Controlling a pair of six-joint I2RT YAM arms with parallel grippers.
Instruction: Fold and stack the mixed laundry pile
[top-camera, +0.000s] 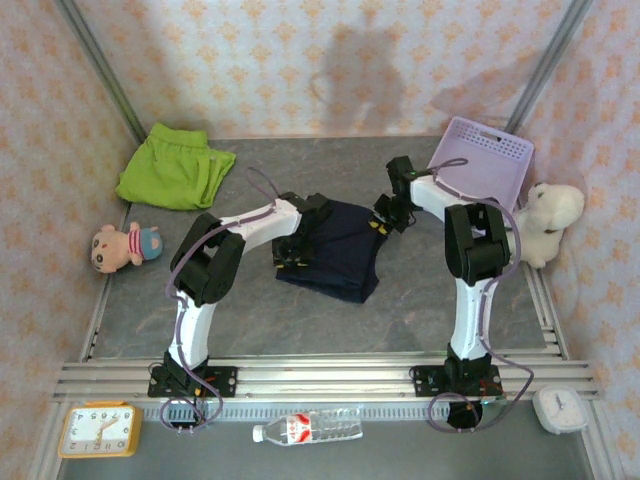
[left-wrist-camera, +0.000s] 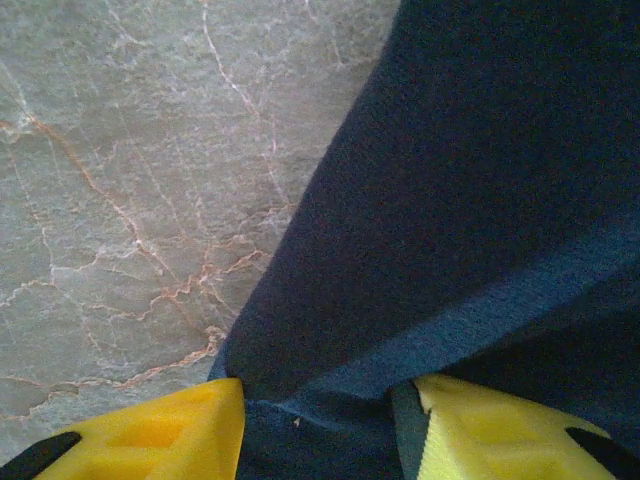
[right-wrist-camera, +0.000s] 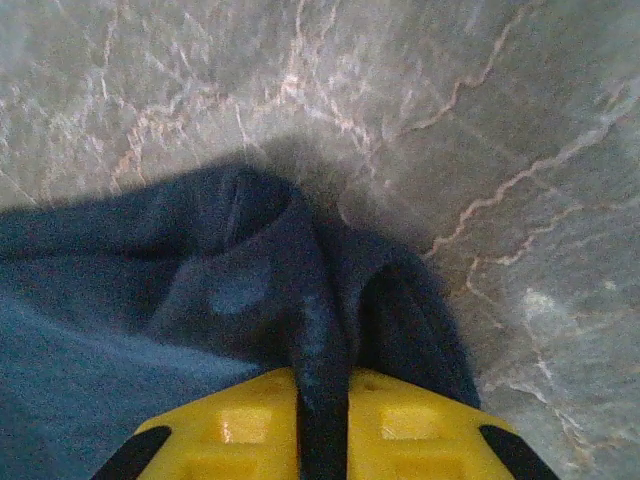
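Observation:
The dark navy garment (top-camera: 335, 255) lies mostly flat in the middle of the grey marbled table (top-camera: 250, 320). The lime-green garment (top-camera: 175, 165) rests folded at the back left, away from both arms. My left gripper (top-camera: 291, 254) is at the navy garment's left edge; in the left wrist view its yellow fingers (left-wrist-camera: 160, 435) stand apart with a thick fold of navy cloth (left-wrist-camera: 470, 180) filling the gap at the left gripper (left-wrist-camera: 325, 425). My right gripper (top-camera: 386, 220) is at the garment's back right corner. Its yellow fingers (right-wrist-camera: 240, 425) pinch a narrow ridge of navy cloth (right-wrist-camera: 250, 290) at the right gripper (right-wrist-camera: 323, 425).
A lavender basket (top-camera: 485, 160) stands at the back right beside a white plush toy (top-camera: 548, 220). A small doll (top-camera: 125, 245) lies at the left edge. Beyond the near rail sit an orange clock (top-camera: 97, 430), a water bottle (top-camera: 308, 430) and a white clock (top-camera: 560, 408).

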